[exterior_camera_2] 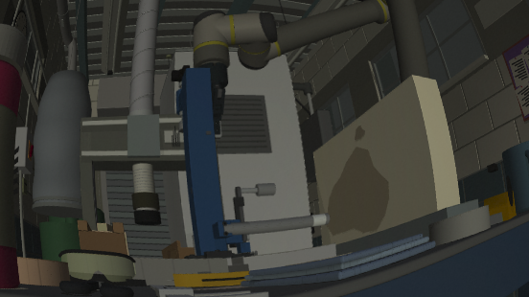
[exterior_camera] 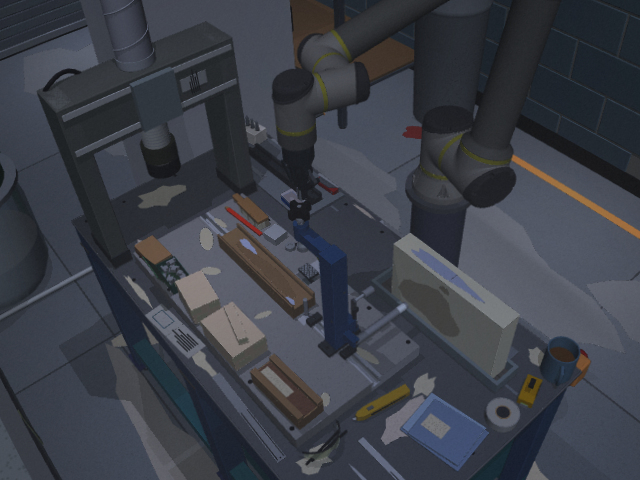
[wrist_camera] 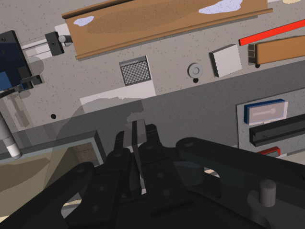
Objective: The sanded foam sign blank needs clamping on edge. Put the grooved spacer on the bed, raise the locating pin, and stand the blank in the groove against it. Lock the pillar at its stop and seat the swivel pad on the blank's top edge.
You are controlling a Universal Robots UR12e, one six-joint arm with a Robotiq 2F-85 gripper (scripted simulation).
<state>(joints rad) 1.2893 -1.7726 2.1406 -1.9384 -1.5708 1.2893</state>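
The cream foam sign blank (exterior_camera: 454,302) (exterior_camera_2: 389,160) stands on edge in a tray at the right of the bench, apart from the clamp. The grooved wooden spacer (exterior_camera: 266,269) (wrist_camera: 157,23) lies lengthwise on the light grey bed, with a small pin block (wrist_camera: 55,43) at its near end. The blue clamp pillar (exterior_camera: 333,297) (exterior_camera_2: 201,158) stands upright at the bed's edge, its arm reaching back to a black knob (exterior_camera: 299,208). Just above that knob my gripper (exterior_camera: 299,195) (wrist_camera: 135,138) is closed and holds nothing.
A shallow tray (exterior_camera: 504,372) holds the blank. Wood and foam blocks (exterior_camera: 233,333) lie along the bed's left side, another grooved block (exterior_camera: 287,387) near the front. A gantry press (exterior_camera: 142,119) stands at the back left. A mug (exterior_camera: 561,359), tape roll (exterior_camera: 502,413) and knife (exterior_camera: 382,402) lie in front.
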